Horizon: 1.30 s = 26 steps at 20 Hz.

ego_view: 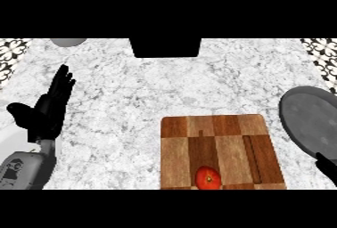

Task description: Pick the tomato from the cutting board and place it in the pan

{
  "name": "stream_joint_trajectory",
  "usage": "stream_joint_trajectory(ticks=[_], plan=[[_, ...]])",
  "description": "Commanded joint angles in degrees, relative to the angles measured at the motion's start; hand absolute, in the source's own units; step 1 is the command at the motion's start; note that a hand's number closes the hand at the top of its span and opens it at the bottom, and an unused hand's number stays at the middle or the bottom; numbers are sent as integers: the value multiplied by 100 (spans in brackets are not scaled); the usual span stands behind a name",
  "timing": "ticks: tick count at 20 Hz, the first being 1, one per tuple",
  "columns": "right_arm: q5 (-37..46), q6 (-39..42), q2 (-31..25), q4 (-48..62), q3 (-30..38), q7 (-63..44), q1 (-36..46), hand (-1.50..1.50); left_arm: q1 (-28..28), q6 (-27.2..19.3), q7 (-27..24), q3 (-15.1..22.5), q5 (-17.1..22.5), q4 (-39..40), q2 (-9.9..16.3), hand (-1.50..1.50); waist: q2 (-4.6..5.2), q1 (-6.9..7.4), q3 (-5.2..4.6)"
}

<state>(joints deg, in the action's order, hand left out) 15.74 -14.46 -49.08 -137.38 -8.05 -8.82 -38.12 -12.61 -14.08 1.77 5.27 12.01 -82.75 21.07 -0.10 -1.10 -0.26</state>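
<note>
A red tomato (208, 178) lies on the wooden cutting board (227, 133), near the board's front edge. The grey pan (309, 122) sits at the right edge of the counter, just right of the board. My left hand (46, 109) rests open at the left side, fingers straight and pointing up, far from the board. Only a small black tip of my right hand (326, 168) shows at the lower right, below the pan; its fingers are hidden.
A black object (164, 46) stands at the back centre of the marble counter. A grey round object (68, 42) peeks in at the back left. Patterned tiles border both top corners.
</note>
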Motion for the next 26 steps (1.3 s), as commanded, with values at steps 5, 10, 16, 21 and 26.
stream_joint_trajectory(ticks=[5,10,16,21,26], plan=[[425,608,-380,-1016,-287,-2544,1501,-150,-10,87,247,-2,-31,-345,-15,0,20,208,10],[-70,1043,-94,-818,-1148,-3278,2934,-150,-13,215,-85,69,-173,31,-167,0,36,251,9],[840,1132,781,-557,-2584,-4360,4020,-150,-161,162,213,-64,-217,15,-189,0,11,172,11],[1068,1377,1333,-271,-3064,-5285,4448,-150,103,285,-76,-216,-261,98,-254,0,0,121,17],[1254,1477,1512,77,-2807,-5323,4502,-150,-110,271,15,-294,-360,59,-344,0,2,87,21]])
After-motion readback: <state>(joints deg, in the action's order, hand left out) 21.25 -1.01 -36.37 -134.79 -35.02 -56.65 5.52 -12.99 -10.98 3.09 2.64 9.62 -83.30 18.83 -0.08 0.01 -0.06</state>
